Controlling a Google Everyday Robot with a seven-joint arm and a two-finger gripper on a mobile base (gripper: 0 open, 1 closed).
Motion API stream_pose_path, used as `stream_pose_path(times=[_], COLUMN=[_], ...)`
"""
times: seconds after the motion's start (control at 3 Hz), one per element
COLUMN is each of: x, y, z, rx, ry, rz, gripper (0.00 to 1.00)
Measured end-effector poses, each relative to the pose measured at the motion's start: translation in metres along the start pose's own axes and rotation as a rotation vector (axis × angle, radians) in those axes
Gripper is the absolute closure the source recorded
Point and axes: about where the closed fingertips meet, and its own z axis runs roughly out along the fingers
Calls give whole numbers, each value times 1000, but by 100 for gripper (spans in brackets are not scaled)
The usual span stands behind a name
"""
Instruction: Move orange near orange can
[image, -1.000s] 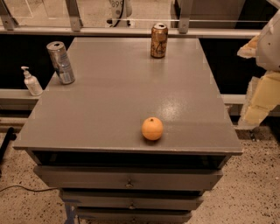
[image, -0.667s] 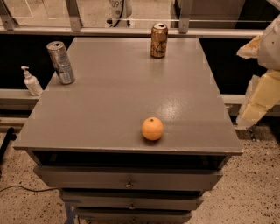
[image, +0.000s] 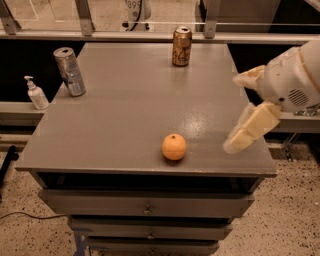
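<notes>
Orange (image: 174, 147) lies near the front edge of the worktop (image: 125, 115), orange can (image: 182, 46) at the back; my hand (image: 232, 114) hovers at the right side, released, empty.

Grey counter (image: 125, 115) sitting on a stack of drawers (image: 100, 202) with little knobs, speckled floor (image: 290, 220) underneath, and a rail (image: 85, 15) with metal posts behind it. White pump bottle (image: 36, 93) on the left ledge. Soft glare on the top. The hand (image: 244, 106) hangs over the counter's right edge, fingers apart.
</notes>
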Motion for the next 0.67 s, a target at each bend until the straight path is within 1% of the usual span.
stream_pose_path(times=[0.33, 0.67], x=[-41, -71], y=[32, 66], z=[36, 66], rx=[-68, -105], ry=[-180, -293], rz=[-1, -32], gripper=[0, 0])
